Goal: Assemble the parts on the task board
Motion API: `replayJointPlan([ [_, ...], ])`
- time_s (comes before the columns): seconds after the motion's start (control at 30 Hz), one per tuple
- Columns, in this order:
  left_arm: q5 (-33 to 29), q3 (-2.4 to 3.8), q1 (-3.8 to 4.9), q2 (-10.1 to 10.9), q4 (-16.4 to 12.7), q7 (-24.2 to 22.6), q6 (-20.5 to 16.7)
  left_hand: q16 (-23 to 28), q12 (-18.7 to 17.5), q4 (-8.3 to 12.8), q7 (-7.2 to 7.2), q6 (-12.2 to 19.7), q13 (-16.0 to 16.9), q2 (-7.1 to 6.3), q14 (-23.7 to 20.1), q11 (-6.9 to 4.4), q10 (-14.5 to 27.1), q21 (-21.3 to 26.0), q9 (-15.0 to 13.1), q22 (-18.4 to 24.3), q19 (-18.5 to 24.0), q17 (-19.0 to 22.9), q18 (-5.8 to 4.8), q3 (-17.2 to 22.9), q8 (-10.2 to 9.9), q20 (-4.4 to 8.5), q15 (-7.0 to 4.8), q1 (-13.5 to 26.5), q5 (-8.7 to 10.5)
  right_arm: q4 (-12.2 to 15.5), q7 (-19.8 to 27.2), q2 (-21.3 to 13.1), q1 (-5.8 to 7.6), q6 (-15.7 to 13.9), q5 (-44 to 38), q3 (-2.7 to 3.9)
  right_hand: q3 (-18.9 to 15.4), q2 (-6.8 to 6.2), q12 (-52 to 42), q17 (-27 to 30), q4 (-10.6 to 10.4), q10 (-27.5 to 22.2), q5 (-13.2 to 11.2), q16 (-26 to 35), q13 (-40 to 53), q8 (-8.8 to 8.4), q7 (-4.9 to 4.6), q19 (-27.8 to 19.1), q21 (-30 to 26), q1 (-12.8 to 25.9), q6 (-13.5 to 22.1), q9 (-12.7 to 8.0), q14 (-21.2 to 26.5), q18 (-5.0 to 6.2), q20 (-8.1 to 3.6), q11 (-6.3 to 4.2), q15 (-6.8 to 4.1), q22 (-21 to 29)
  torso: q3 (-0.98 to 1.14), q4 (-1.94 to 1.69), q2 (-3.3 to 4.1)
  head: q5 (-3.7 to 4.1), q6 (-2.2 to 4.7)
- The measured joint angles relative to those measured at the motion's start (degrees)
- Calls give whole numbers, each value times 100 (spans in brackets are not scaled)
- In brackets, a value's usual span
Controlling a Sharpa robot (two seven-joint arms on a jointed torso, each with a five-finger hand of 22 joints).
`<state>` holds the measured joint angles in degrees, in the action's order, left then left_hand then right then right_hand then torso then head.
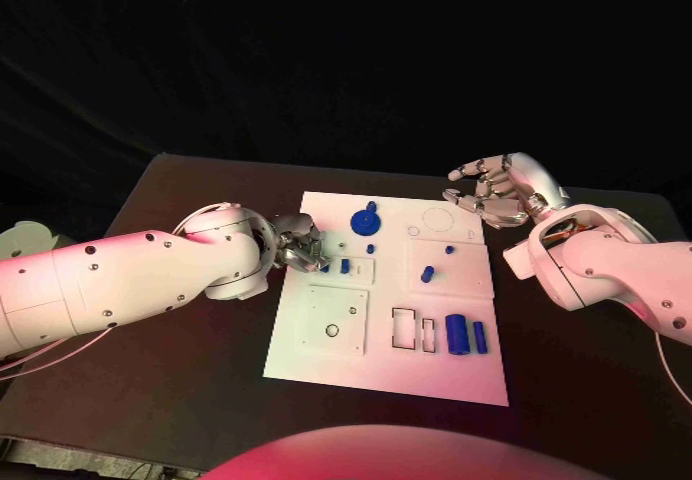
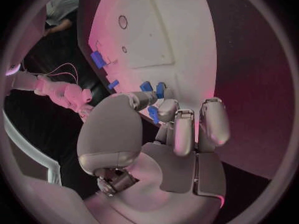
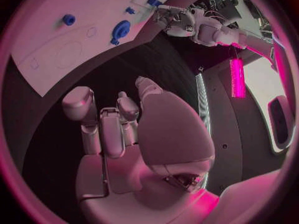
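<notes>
Spreading under everything, my black table (image 1: pixel 173 190) carries the white task board (image 1: pixel 325 360) at its middle; I can read no writing on it. My left robot hand (image 1: pixel 300 245) sits at the board's left edge, fingers pinching a small blue part (image 2: pixel 153 113). My right robot hand (image 1: pixel 495 190) hovers off the board's far right corner, fingers curled, holding nothing.

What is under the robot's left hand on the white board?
Under the left hand lies the white task board with small blue parts beside its fingers. One blue piece sits at the fingertips; whatever lies beneath the palm is covered.
</notes>
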<state>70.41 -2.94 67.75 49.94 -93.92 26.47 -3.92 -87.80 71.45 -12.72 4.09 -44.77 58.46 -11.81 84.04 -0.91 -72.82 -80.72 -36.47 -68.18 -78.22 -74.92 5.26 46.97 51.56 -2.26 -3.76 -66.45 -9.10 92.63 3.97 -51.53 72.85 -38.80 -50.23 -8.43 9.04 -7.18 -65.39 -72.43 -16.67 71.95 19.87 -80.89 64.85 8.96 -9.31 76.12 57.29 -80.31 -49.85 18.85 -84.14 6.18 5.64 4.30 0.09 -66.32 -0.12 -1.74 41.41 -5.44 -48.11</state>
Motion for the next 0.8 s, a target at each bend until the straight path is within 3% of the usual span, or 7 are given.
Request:
replayJointPlan([
  [0.23, 369, 8, -50, -22, -4, -67, -100, 0, 0, 0, -11, -16, -1, -7, 0, 0, 0, 0, -3, -5, 0, 0, 0, 0, -2, 0, 0, 7, 0, 0, -3, -7, -4, 0, -1, 0, 0, 0, 0, 0, 0, 0, 0, 0, 0, 0, 0, 0, 0, 0, 0, 0, 0, 0, 0, 0, 0, 0, -1, 3, 1, -2, 4],
  [0.37, 519, 9, -60, -24, -4, -84, -121, 0, 0, 0, -10, -16, -1, -20, 0, 1, 1, 1, -16, -5, 0, 0, 0, 0, -3, 0, 0, 20, 5, 0, -3, -12, -5, 0, -2, 0, 0, 0, 0, 0, 0, 0, 0, 0, 0, 0, 0, 0, 0, 0, 0, 0, 0, 0, 0, 0, 0, -1, 0, 7, 4, 2, 0],
  [0.43, 577, 8, -66, -23, -3, -87, -123, 0, 0, 0, -10, -16, -1, -20, 0, 0, 1, 1, -161, -5, 0, 0, 0, 0, -7, 0, 0, 20, 5, 0, -3, -13, -6, 0, -2, 0, 0, 0, 0, 0, 0, 0, 0, 0, 0, 0, 0, 0, 0, 0, 0, 0, 0, 0, 0, 0, 0, -1, 0, 7, 7, 4, -4],
  [0.8, 703, 12, -71, -4, -43, -97, -123, 0, 23, 0, -23, -45, -1, -29, 0, -20, -20, -22, -164, -21, 0, 0, 0, 0, 10, 0, 0, 29, 11, 1, -3, -17, -7, 0, -2, 0, 16, 0, 0, 0, 16, 0, 0, 0, 0, 33, 0, 0, 0, 0, 0, 0, 0, 0, 0, 0, 0, -1, 1, 8, 10, 14, -25],
])
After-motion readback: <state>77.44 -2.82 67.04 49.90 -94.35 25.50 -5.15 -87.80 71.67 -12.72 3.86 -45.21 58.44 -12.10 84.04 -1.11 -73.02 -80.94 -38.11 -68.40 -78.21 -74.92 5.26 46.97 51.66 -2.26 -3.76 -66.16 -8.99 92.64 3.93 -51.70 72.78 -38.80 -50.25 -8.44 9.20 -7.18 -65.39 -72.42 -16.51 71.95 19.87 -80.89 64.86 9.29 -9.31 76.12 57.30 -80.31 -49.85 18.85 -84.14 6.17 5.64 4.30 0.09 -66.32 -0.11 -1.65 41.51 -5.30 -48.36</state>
